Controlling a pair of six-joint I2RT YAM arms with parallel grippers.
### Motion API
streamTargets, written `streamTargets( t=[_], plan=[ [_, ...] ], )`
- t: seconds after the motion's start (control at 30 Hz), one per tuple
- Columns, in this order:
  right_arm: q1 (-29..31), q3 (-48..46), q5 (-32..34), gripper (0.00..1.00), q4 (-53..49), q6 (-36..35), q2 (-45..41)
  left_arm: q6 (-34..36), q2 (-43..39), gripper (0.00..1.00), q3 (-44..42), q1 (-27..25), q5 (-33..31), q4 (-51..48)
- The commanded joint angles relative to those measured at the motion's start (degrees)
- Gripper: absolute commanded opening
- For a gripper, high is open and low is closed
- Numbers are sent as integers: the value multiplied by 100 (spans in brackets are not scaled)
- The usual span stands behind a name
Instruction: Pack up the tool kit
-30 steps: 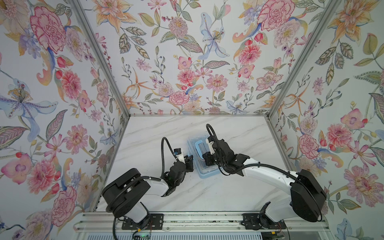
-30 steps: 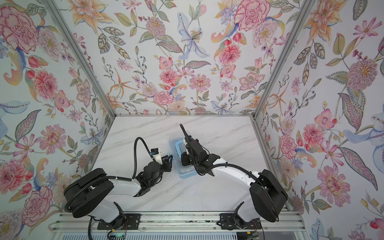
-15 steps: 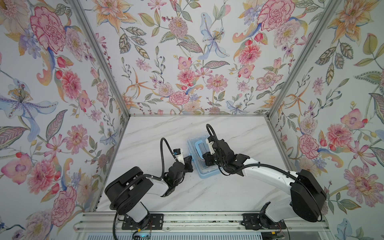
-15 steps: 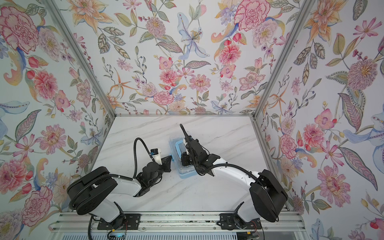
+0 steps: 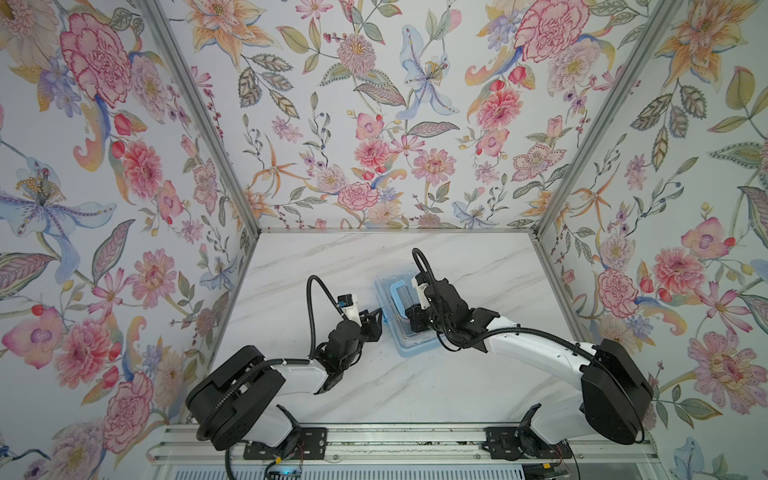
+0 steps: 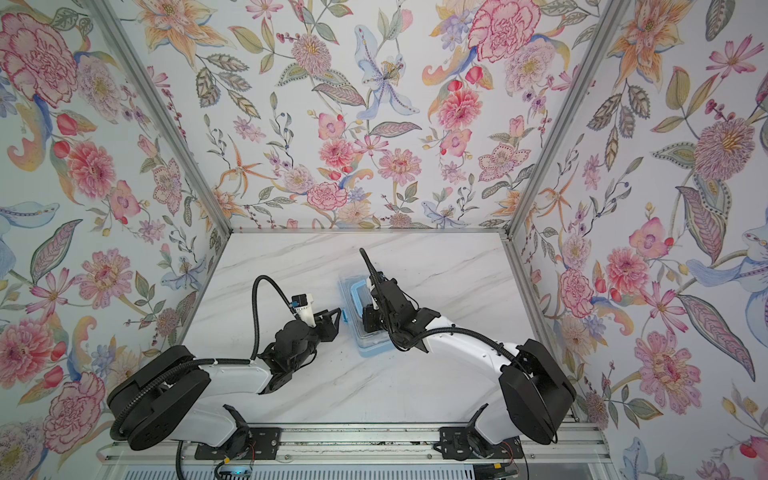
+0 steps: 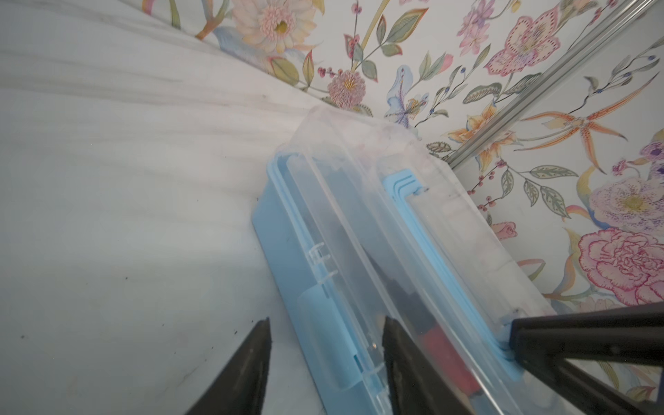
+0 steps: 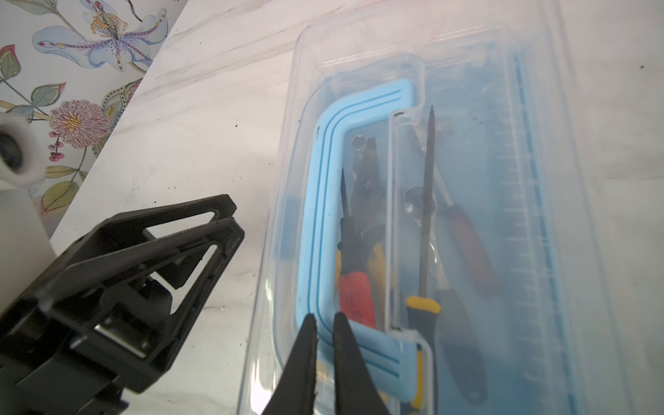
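The tool kit (image 5: 415, 347) (image 6: 368, 347) lies mid-table, a light-blue box with its transparent lid (image 8: 539, 179) down and the blue U-shaped handle (image 8: 323, 215) flat on top. Through the lid I see pliers (image 8: 359, 251), a yellow-and-black screwdriver (image 8: 425, 251), a red-handled screwdriver (image 8: 470, 244) and a chrome ratchet (image 8: 418, 204). My left gripper (image 5: 376, 316) (image 7: 325, 323) is open at the kit's left side, its jaws straddling the blue side latch (image 7: 323, 341). My right gripper (image 5: 411, 318) (image 8: 324, 316) is shut, its tips over the handle's near end with nothing between them.
The white marble table (image 5: 415, 386) is closed in by floral walls at the left, back and right. A metal rail (image 5: 395, 451) carrying both arm bases runs along the front edge. Bare table lies to the kit's left and right.
My left gripper's jaws have opened wider beside the kit's latch. The right gripper and the kit have stayed where they were.
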Motion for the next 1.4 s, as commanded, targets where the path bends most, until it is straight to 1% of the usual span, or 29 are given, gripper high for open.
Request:
streamTargets(
  t=[0.0, 0.07, 0.1, 0.17, 0.23, 0.27, 0.33, 0.4, 0.47, 0.53, 0.6, 0.63, 0.7, 0.73, 0.83, 1.0, 1.2, 1.23, 1.37],
  plan=[
    [-41, 130, 8, 14, -607, 79, -51, -335, -259, 99, 895, 221, 514, -2378],
    [-52, 262, 64, 14, -823, 99, -42, -349, -306, 99, 1439, 280, 636, -3467],
    [-63, 338, 116, 14, -950, 102, -48, -374, -339, 99, 1625, 315, 741, -3854],
    [-102, 419, 210, 11, -1114, 97, -170, -403, -457, 99, 1799, 367, 903, -4248],
    [-155, 375, 265, 12, -1117, 39, -480, -378, -584, 99, 1914, 393, 887, -4568],
    [-230, 406, 191, 13, -1143, 4, -641, -393, -642, 99, 1939, 389, 839, -4728],
    [-368, 511, -24, 17, -1265, -28, -888, -390, -820, 99, 1786, 395, 869, -4573],
    [-485, 626, -158, 24, -1415, -77, -1113, -595, -1045, 99, 1554, 436, 863, -4356],
    [-558, 688, -139, 27, -1555, -117, -1282, -823, -1091, 99, 1463, 561, 1012, -4408],
    [-656, 735, 69, 27, -1802, -65, -1401, -830, -920, 99, 1584, 709, 1314, -4717],
    [-872, 633, 249, 23, -2019, 102, -1522, -651, -763, 99, 1645, 690, 1415, -4852],
    [-929, 528, 344, 23, -2072, 171, -1592, -657, -785, 99, 1546, 664, 1451, -4713],
    [-1270, 252, 557, 23, -2146, 304, -1734, -777, -916, 99, 1265, 652, 1538, -4327],
    [-1360, 134, 599, 22, -2163, 352, -1764, -782, -937, 99, 1235, 652, 1507, -4316],
    [-1540, -239, 524, 23, -2129, 421, -1786, -700, -943, 98, 1204, 656, 1450, -4273],
    [-1547, -768, 94, 24, -1669, 639, -1625, -554, -829, 96, 1255, 698, 1463, -4166],
    [-1426, -1076, -324, 23, -1133, 830, -1460, -427, -556, 94, 1351, 785, 1557, -3892],
    [-1377, -1109, -438, 22, -1044, 867, -1441, -402, -502, 94, 1381, 800, 1562, -3833],
    [-1058, -1120, -482, 21, -934, 945, -1371, -342, -274, 94, 1508, 872, 1578, -3706]
  ],
)
